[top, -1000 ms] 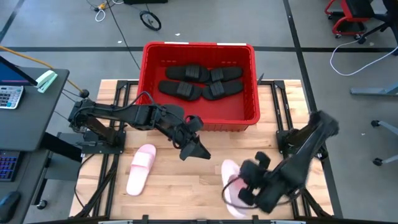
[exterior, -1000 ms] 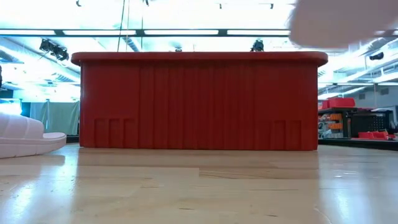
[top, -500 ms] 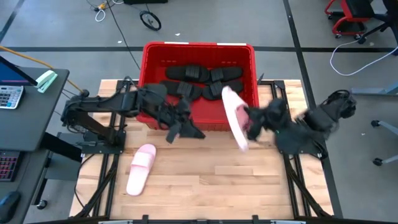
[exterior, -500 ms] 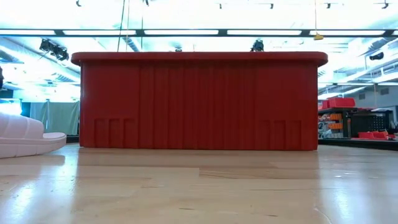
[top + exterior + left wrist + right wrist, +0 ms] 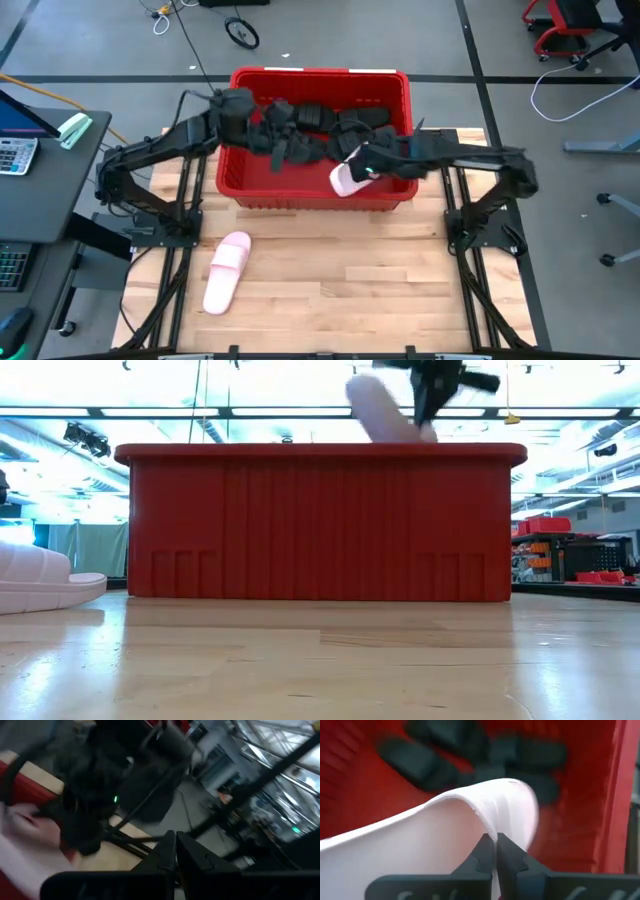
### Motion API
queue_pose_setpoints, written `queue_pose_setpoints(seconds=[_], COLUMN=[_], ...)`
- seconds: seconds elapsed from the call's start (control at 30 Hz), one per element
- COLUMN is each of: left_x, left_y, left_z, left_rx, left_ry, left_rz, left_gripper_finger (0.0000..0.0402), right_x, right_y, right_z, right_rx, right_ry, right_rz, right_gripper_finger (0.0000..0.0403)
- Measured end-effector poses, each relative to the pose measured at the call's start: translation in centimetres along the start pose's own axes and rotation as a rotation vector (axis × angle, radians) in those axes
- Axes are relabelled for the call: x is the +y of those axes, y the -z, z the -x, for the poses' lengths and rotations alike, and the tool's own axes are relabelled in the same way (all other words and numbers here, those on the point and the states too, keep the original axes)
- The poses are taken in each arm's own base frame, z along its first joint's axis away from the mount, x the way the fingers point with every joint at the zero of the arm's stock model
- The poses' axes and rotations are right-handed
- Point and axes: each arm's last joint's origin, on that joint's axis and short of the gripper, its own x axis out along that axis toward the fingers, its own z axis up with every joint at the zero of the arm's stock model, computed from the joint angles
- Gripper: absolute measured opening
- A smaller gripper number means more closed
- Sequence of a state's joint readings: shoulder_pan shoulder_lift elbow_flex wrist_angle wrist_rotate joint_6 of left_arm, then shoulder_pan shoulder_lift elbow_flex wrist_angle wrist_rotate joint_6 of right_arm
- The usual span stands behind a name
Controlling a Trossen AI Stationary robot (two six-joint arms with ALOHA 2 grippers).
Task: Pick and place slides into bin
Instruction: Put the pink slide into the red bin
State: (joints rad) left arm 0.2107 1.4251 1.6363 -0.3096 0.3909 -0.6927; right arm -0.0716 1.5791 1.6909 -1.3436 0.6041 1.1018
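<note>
On the wooden table (image 5: 330, 290), the right gripper (image 5: 366, 168) pinches a light, bendy pink slide (image 5: 346, 178) by its strap over the red bin (image 5: 318, 195), at three o'clock from the left gripper (image 5: 283, 152), fingers together.

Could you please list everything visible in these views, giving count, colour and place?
bin: one, red, far middle of the table.
black slides: about four, partly hidden by the arms, lying in the bin.
held pink slide: one, pale pink, over the bin's near right part.
loose pink slide: one, pale pink, on the table's near left.
table: one, light wood.
left pincer: dark, shut and empty, over the bin's left part.
right pincer: dark, shut on the held pink slide's strap.
</note>
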Motion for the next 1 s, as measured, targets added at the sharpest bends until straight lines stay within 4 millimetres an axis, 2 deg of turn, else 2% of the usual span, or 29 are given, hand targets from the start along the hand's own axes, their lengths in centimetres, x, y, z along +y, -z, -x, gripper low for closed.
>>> queue_pose_setpoints(seconds=[0.27, 0.53, 0.73, 0.87, 1.0], left_x=[3.9, 5.5, 5.9, 6.3, 6.8], left_y=[-2.6, -3.9, -4.3, -4.6, -4.9], left_z=[1.9, 3.2, 3.7, 4.1, 4.5], left_rx=[-0.082, -0.127, -0.079, -0.088, -0.1], left_ry=[-0.139, -0.195, -0.131, -0.144, -0.159], left_rz=[-0.032, -0.022, -0.054, -0.085, -0.081], left_gripper_finger=[0.0006, 0.0027, 0.0034, 0.0025, 0.0016], right_x=[1.2, 1.4, 0.9, 2.2, 3.8], right_y=[-0.8, -0.8, -1.6, -0.2, 1.7], right_z=[-8.0, -12.9, -13.4, -12.3, -12.7], right_rx=[0.361, 0.456, 0.463, 0.483, 0.509], right_ry=[0.091, 0.178, 0.184, 0.15, 0.167], right_rz=[0.042, 0.086, -0.002, -0.02, -0.012], right_gripper_finger=[0.0007, 0.0007, 0.0007, 0.0007, 0.0007])
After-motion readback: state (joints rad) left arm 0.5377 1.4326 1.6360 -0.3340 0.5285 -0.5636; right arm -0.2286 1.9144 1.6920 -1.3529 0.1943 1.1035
